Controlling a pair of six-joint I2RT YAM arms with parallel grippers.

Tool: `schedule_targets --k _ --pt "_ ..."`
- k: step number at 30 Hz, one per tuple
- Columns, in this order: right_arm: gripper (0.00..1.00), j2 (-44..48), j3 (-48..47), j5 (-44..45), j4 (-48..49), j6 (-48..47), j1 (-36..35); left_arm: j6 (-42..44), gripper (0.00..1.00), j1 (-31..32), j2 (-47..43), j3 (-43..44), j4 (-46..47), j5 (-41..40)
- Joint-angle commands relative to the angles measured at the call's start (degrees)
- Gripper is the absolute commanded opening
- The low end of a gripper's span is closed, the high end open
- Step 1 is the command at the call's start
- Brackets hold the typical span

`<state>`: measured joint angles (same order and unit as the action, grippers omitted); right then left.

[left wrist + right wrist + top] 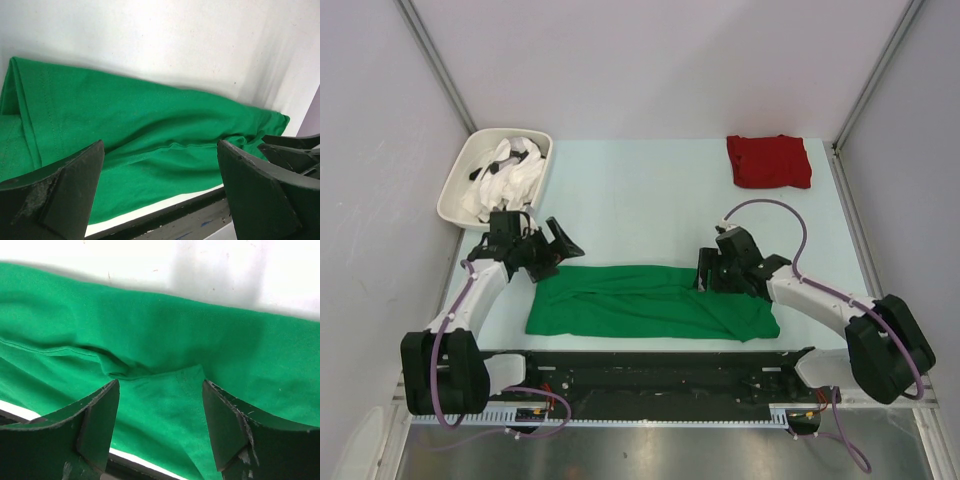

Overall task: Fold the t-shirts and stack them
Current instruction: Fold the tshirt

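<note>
The green shirt (655, 302) lies as a long band along the near edge of the surface (640, 190), ready for end folds. The left tool (556, 246) and right tool (706, 272), both spread, hover at its ends. The red shirt (769, 161) waits folded at the far right corner.

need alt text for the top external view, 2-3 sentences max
A green t-shirt, folded into a long strip, lies across the near side of the table between two robot arms. The left hand and right hand sit open at its ends. A folded red t-shirt lies far right; a white bin of cloths far left.
</note>
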<state>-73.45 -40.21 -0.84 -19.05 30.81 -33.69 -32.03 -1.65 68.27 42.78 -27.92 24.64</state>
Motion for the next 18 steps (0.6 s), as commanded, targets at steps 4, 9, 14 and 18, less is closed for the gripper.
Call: schedule_targets --k 4,9,14,18 --pt "0.71 -3.37 1.18 0.13 4.29 -3.30 0.38 1.09 0.98 -0.28 -0.07 -0.07 1.73 1.20" --pt "0.72 -0.65 1.18 3.12 3.14 -4.26 0.38 1.27 0.98 -0.37 0.28 -0.59 1.82 1.28" --pt "0.71 1.12 1.18 9.36 0.07 -5.23 0.38 0.83 0.98 -0.37 0.11 -0.86 2.35 1.55" --pt "0.70 -1.60 1.62 8.59 1.38 -5.76 0.82 0.39 0.98 -0.28 0.20 -0.95 2.70 1.81"
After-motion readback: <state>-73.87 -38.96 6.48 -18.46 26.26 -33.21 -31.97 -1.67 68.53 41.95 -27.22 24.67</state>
